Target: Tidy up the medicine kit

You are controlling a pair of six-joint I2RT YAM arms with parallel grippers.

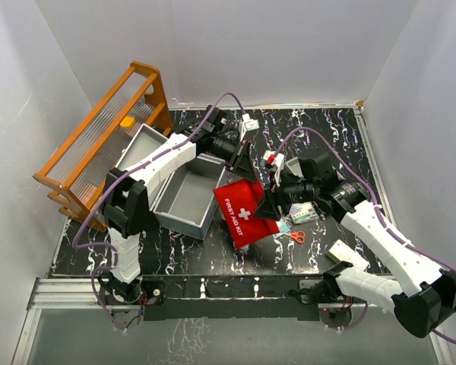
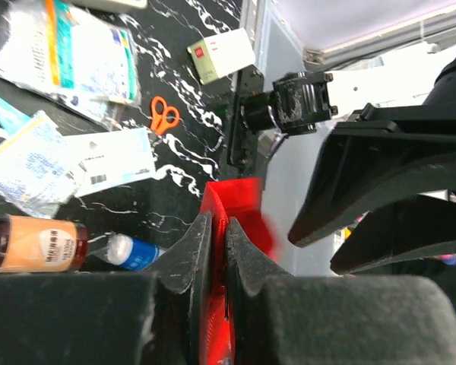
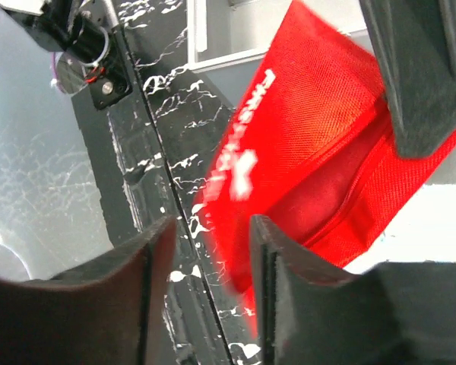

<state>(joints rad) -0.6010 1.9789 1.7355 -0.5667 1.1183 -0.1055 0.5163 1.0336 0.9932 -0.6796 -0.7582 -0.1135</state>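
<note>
Early going, by the look of it! The left end effector [image 2: 219, 228] was clenched on the edge of the red pouch [image 2: 239, 204], just beside the medicine kit [image 1: 181, 217]. The kit sat open at the left-centre of the bench [image 1: 213, 257], its inside looking bare. The right end effector [image 3: 211, 224] stood parted, gripping nothing. Scissors [image 1: 297, 236] and packets [image 1: 305, 211] lay loose, so most of the packing looked undone.

Clear inside the medicine kit [image 1: 178, 222]; closed off on its right by the red first-aid pouch [image 1: 245, 209], then packets [image 1: 304, 213] and scissors [image 1: 297, 236]; open along the near worktop [image 1: 213, 255]; walled left by wooden rack [image 1: 99, 144].
</note>
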